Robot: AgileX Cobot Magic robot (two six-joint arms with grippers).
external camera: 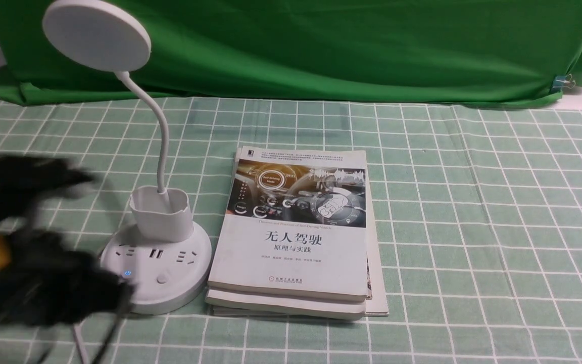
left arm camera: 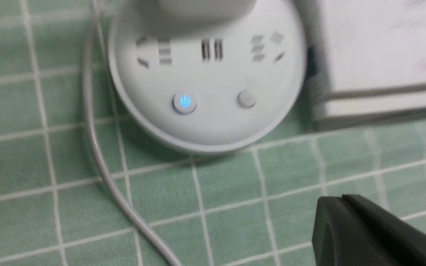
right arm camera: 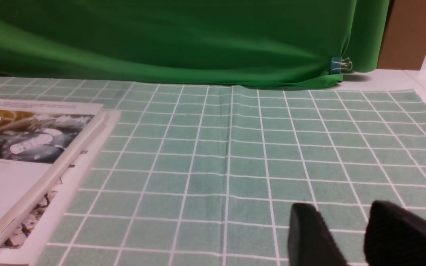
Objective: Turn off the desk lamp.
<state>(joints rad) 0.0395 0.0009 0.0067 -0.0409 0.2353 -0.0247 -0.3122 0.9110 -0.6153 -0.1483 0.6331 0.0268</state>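
The white desk lamp stands at the left in the front view, with its disc head [external camera: 96, 34] up on a gooseneck [external camera: 162, 136], a small cup [external camera: 160, 212] and a round base [external camera: 170, 298]. The base carries sockets, a blue-lit power button [left arm camera: 184, 102] and a plain button [left arm camera: 246, 99]. My left gripper [external camera: 114, 298] is motion-blurred at the base's near-left edge. In the left wrist view it [left arm camera: 340, 199] is shut and empty, over the cloth just short of the base. My right gripper [right arm camera: 340, 212] is open and empty above bare cloth; it does not show in the front view.
A stack of books [external camera: 296, 237] lies right beside the lamp base, also seen in the right wrist view [right arm camera: 20, 155]. The lamp's white cable [left arm camera: 98, 155] curves past the base toward the near edge. A green backdrop [external camera: 321, 45] hangs behind the checked tablecloth [external camera: 473, 227].
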